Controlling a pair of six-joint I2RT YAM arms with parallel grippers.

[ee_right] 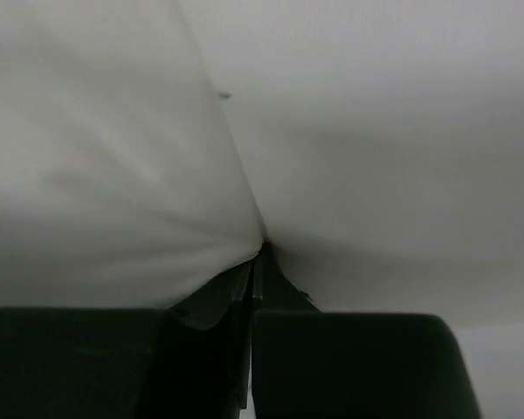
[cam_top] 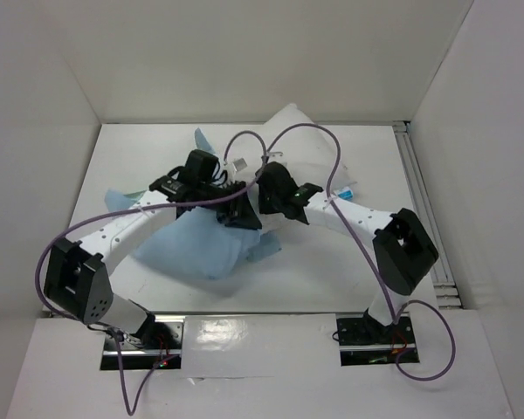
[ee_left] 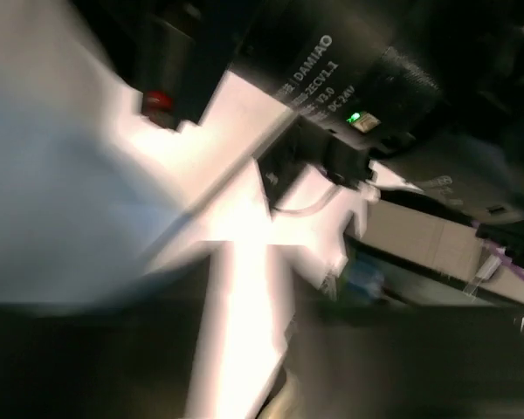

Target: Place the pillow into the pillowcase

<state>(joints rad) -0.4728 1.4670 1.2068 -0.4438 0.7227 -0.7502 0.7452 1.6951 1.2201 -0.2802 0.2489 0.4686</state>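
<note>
Two robot arms, bolted at the near edge of a white table [cam_top: 332,279], reach inward until their wrists meet over its middle, purple cables [cam_top: 42,262] looping off them. Nearest the bases, left of centre, the pale blue pillowcase [cam_top: 196,246] lies crumpled and wrinkled, one end trailing toward the left edge and a tip poking up farther back. The left gripper [cam_top: 238,212] sits at the pillowcase's far right end, just beside its partner. Its own camera gives only a blur of pale blue cloth, white fabric and the right arm's black housing [ee_left: 349,70] with a green light, but this claw is partly open. The right gripper [ee_right: 256,262] is clenched. Its dark fingers [ee_right: 218,301] are pressed together on a pinched fold of white fabric, with creases running into the tips, and it is grasping the pillow [cam_top: 307,155]. That plump white cushion lies beyond both wrists, right of centre, running up to the table's far edge. Its near-left end is at the pillowcase, though how far it lies inside is hidden by the wrists.
</note>
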